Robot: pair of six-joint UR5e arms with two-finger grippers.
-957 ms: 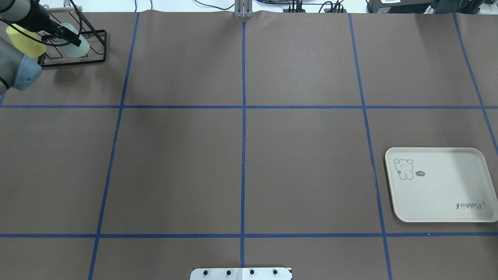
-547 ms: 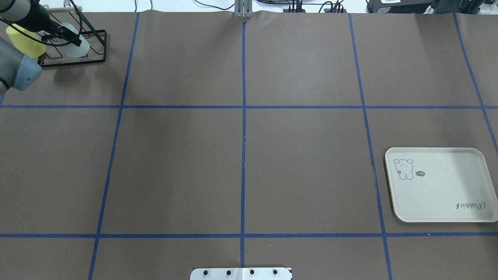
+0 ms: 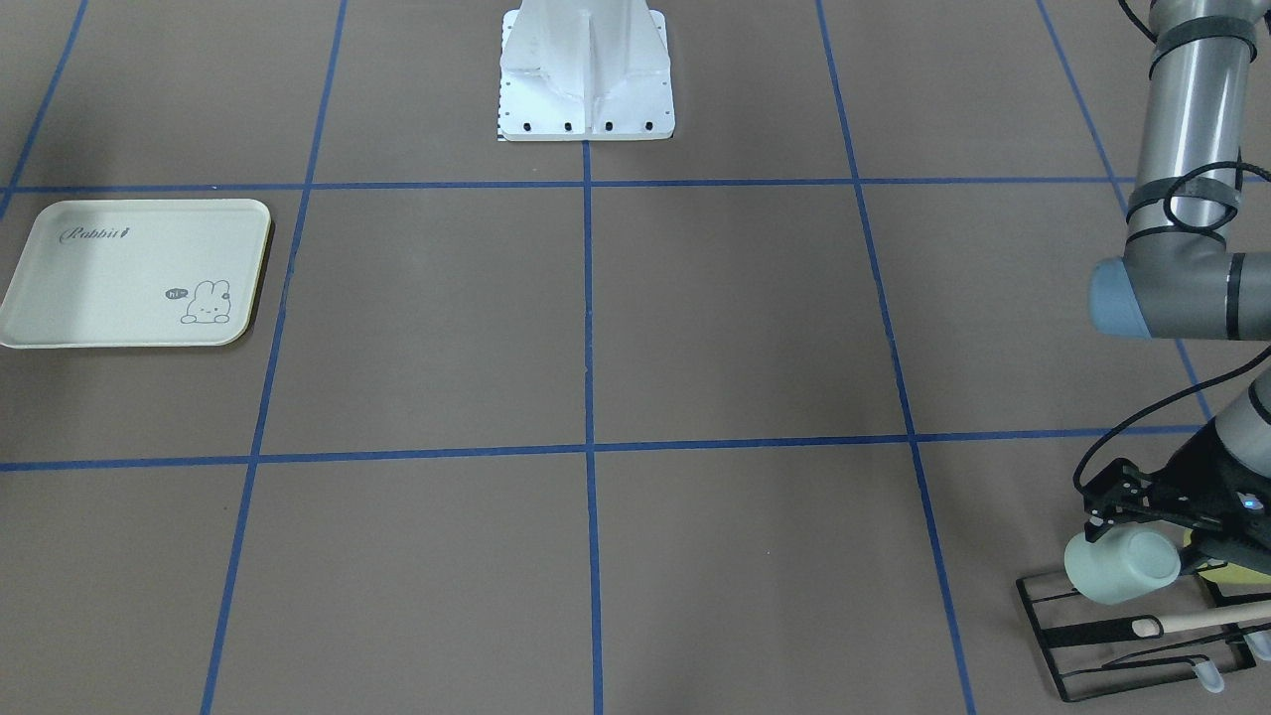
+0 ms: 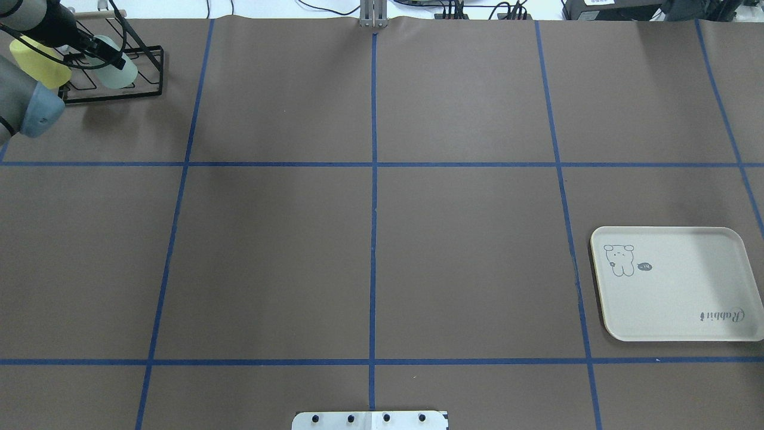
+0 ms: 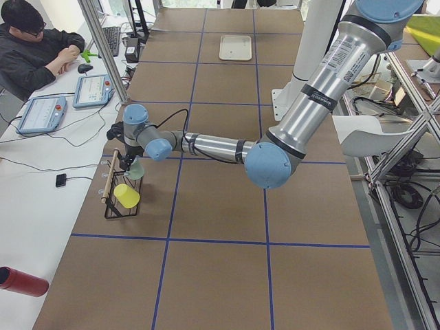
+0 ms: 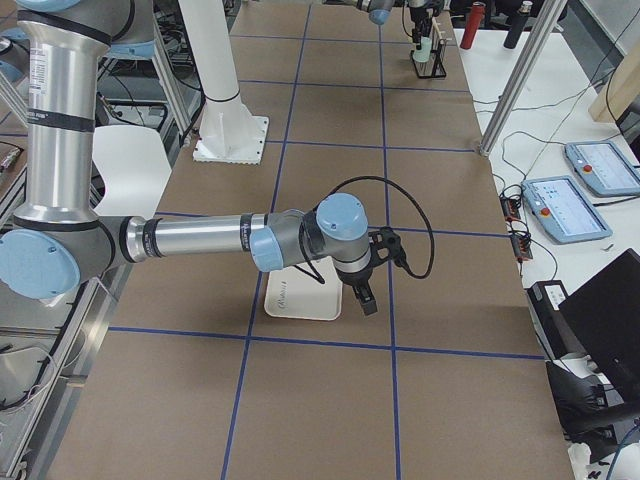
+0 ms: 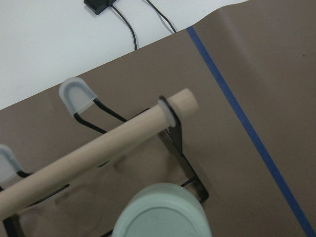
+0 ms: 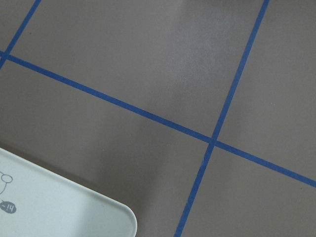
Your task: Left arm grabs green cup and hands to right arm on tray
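Observation:
The green cup (image 4: 117,73) lies tilted on its peg in the black wire rack (image 4: 113,95) at the far left corner. My left gripper (image 4: 101,54) reaches into the rack, and its fingers sit on either side of the cup (image 3: 1122,571), shut on it. The cup's pale base fills the bottom of the left wrist view (image 7: 163,215). The tray (image 4: 674,298) lies flat at the near right with nothing on it. My right gripper (image 6: 366,302) hovers by the tray's edge (image 6: 300,300), wide open. The right wrist view shows a tray corner (image 8: 59,207).
A yellow cup (image 4: 45,65) sits on the same rack just left of the green one. The rack's wooden rod (image 7: 98,148) runs close above the green cup. The left arm's elbow (image 4: 36,113) hangs over the table. Blue tape lines grid the brown table.
The left arm's elbow has barely moved. The gripper and green cup have barely shifted at the rack.

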